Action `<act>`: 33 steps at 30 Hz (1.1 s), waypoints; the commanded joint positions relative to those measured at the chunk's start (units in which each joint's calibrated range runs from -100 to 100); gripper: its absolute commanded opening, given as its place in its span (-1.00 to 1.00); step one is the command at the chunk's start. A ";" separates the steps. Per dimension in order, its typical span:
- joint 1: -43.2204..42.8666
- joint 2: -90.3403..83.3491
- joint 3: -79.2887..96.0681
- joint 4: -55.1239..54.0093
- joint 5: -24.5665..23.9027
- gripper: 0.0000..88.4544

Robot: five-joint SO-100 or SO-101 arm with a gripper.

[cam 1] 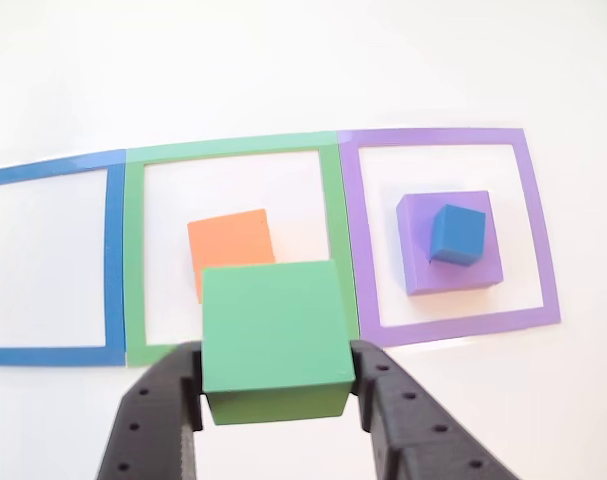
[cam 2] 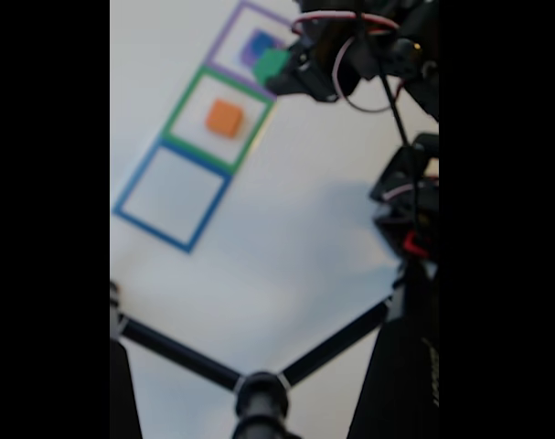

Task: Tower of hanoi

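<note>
No readable text, label, brand, number or sign is showing in either view. A faint pale marking is sitting on the dark stand (cam 2: 430, 384) at about five o'clock in the fixed view, too blurred to read.

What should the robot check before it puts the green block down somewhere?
1. Grip: pincer shut on the green block, held off the table: ok.
2. Orange block lies alone inside the green outline, top bare: ok.
3. Blue cube sits on the purple block; green cannot go on it: not ok.
4. Blue outline holds no block: ok.
5. Green block lined up over a target: cannot tell.
</note>
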 commanded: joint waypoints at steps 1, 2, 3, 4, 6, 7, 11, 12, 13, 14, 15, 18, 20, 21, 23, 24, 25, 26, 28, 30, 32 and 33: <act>-0.47 -2.14 11.84 -17.30 0.00 -0.89; -0.95 -2.05 14.93 -21.34 0.00 -0.89; -1.33 -1.73 17.66 -25.31 0.00 -0.89; -1.81 -1.00 20.02 -29.04 0.00 -0.89; -2.68 1.26 23.75 -36.16 0.00 -0.90; -2.96 2.47 25.30 -39.48 0.00 -0.90; -4.21 7.96 33.30 -57.05 0.00 -0.91; -4.50 9.41 35.30 -61.18 0.00 -0.91; -4.69 10.62 36.75 -64.50 0.00 -0.91; -5.17 11.83 38.02 -67.58 0.00 -0.91; -5.46 12.80 38.93 -69.93 0.00 -0.91; -6.32 16.27 41.75 -77.54 0.00 -0.91; -6.61 18.86 42.93 -81.83 0.00 -0.92; -6.51 20.39 43.57 -84.26 0.00 -0.92; -6.13 23.54 44.48 -88.96 0.00 -0.92; -5.94 24.91 44.75 -90.66 0.00 -0.92; -5.74 26.21 44.93 -92.36 0.00 -0.92; -5.65 27.17 45.02 -93.49 0.00 -0.92; -5.46 28.55 45.39 -95.35 0.00 -0.92; -5.55 29.11 45.84 -96.41 0.00 -0.92; -5.84 29.35 46.75 -97.54 0.00 -0.92; -6.03 29.52 47.39 -98.27 0.00 -0.92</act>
